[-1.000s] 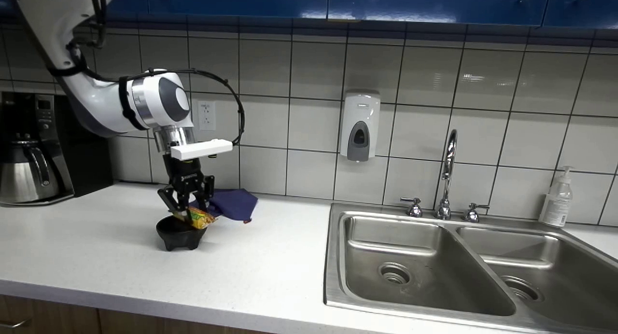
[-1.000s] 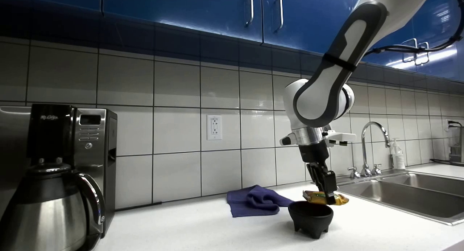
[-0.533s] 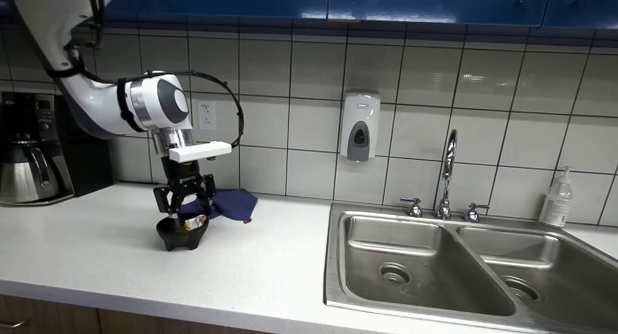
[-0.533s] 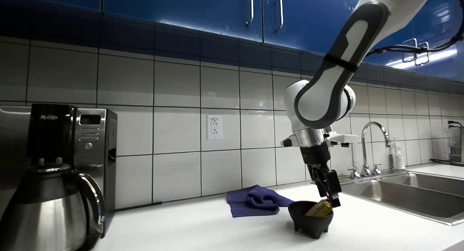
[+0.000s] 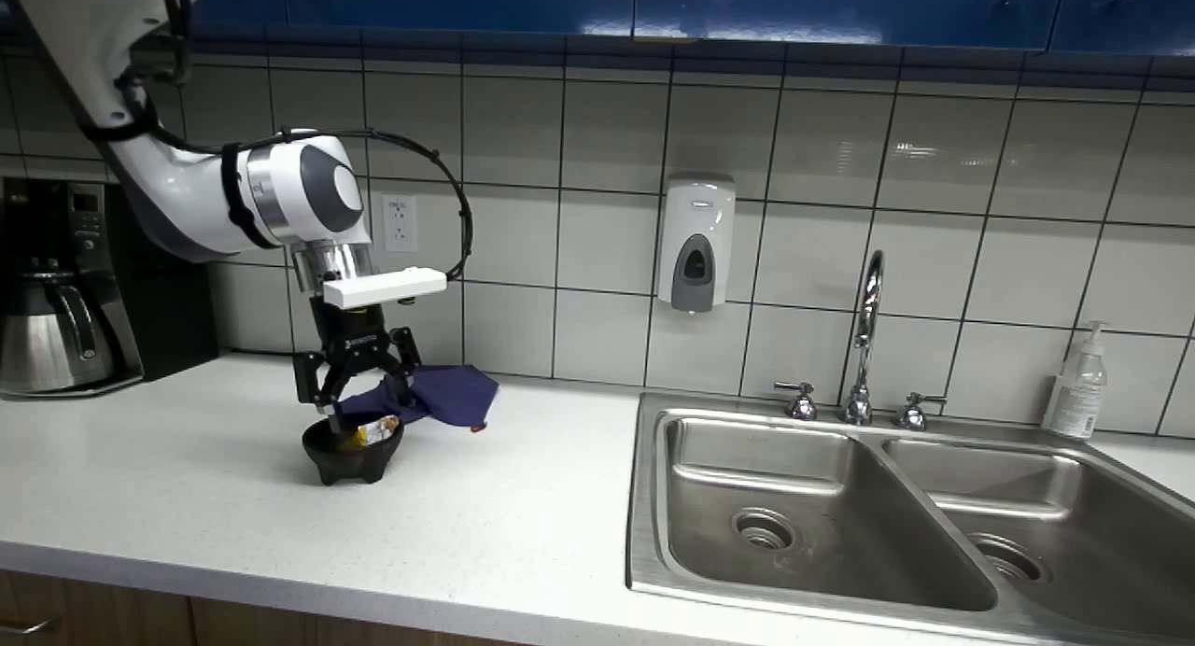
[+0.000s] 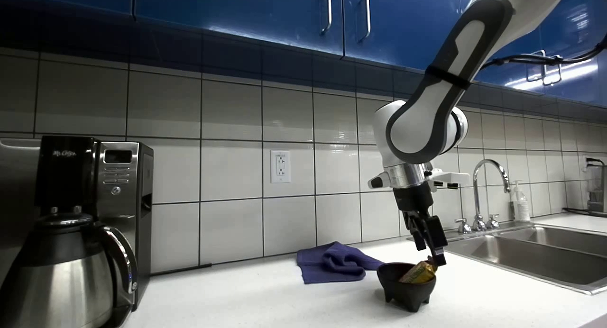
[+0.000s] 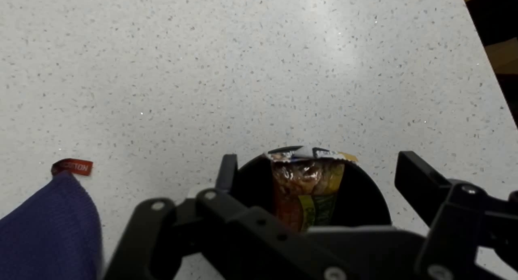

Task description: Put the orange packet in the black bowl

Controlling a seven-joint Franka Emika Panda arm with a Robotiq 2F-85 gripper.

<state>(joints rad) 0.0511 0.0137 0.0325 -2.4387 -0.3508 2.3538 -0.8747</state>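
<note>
Evidently placed, orange packet [image 7: 309, 183]: leaning inside the black bowl [image 6: 405, 290], one crimped end up at the rim or slightly over it; whether it rests on the rim is hard to tell.
Gripper [image 7: 317, 170]: spread wide and holding nothing, its fingers [image 7: 419, 183] on either side of the bowl in the wrist view.
Stage: the placing looks done; probably only the retreat is left.
Risk at the packet: a fingertip sits low beside that raised end, so a sideways lift could snag the wrapper and flip it out.
Risk at the bowl: it stands on short legs, and a finger nudging the rim might skid or tip it.
Risk at the cloth [image 6: 332, 266]: it lies bunched near the bowl, so a low swing toward the tiled wall [image 6: 232, 171] could drag it.
Safer path: straight up, fingers apart until well above the rim.
Counter [image 5: 523, 497]: pale, speckled and flat; the cloth's red tag [image 7: 79, 166] shows against it.
Sink [image 5: 822, 525]: double, steel, well apart from the bowl, with a faucet [image 5: 866, 319] behind.
Room: a kitchen, with a coffee maker [image 6: 118, 195], an outlet [image 6: 280, 167], a wall-mounted soap dispenser [image 5: 696, 235] and blue cabinets [image 6: 237, 15] overhead.
</note>
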